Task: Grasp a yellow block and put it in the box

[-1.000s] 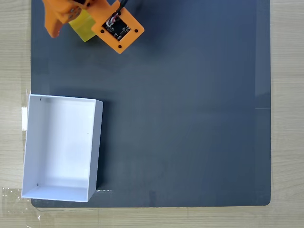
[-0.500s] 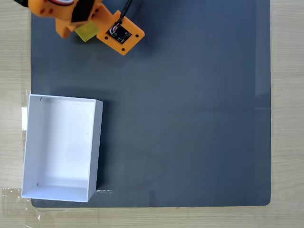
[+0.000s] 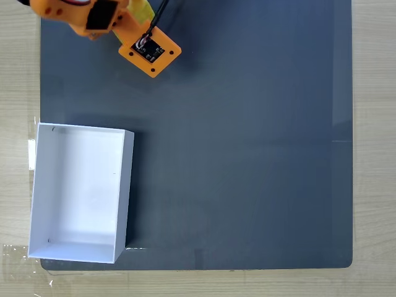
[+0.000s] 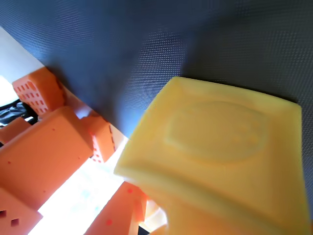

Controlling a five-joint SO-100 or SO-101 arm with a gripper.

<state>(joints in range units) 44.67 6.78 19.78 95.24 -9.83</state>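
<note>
Yellow block (image 4: 230,161) fills the wrist view, very close to the lens, one embossed face turned toward it and the dark mat (image 4: 205,39) behind. In the fixed view you see just a sliver of the block (image 3: 141,10) at the top edge of the mat (image 3: 247,154), tucked beside the orange gripper (image 3: 117,18) and its square camera plate (image 3: 150,51). Whether the jaws are clamped on the block or merely straddle it, you cannot tell: the fingertips are hidden under the arm in the fixed view, and the wrist view gives only blurred orange parts (image 4: 44,152) to the block's left. Judging by its look, the block is soft foam, light, so it may squash a little, and its matte sides may slip or twist if pinched near a corner. Take it across two opposite flat sides, centred, low enough that the pads bear on full faces, not on an edge. The box (image 3: 80,192) sits well apart from the gripper, at the lower left of the fixed view, open and white, thin-walled; its walls look flimsy, so you should bring the block in from above instead of brushing the rim.
</note>
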